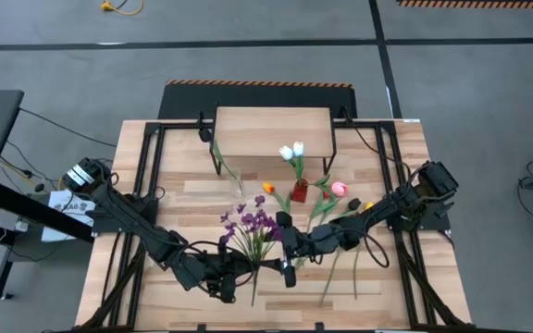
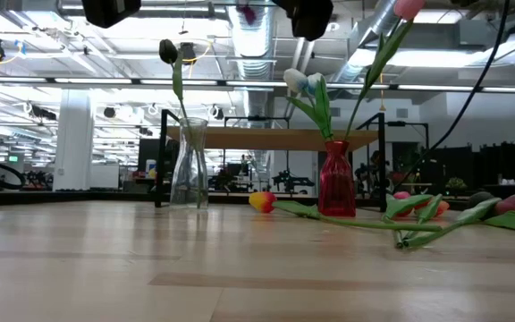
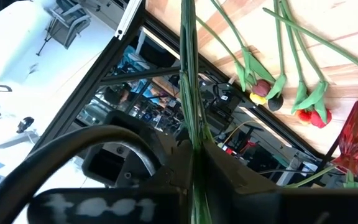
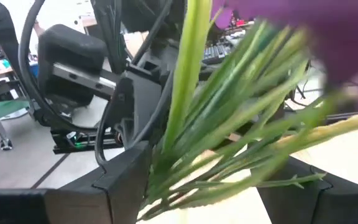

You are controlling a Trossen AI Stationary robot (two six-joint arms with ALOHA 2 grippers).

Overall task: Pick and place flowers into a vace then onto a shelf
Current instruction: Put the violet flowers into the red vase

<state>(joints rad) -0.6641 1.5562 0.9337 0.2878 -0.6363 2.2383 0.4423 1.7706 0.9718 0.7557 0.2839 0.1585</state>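
over the butcher-block tabletop point(image 1: 192, 190), the left gripper point(image 1: 234, 275) pinches the purple-blossomed sprigs' green stems point(image 1: 255, 242) for the right gripper's point(image 1: 287, 250) spread fingers to straddle, likely a handover.

Both grippers meet at the purple sprigs point(image 1: 251, 231) near six o'clock. The red vase point(image 1: 300, 191) with white tulips point(image 1: 292, 151) stands mid-table, the shelf point(image 1: 273, 131) at twelve o'clock.
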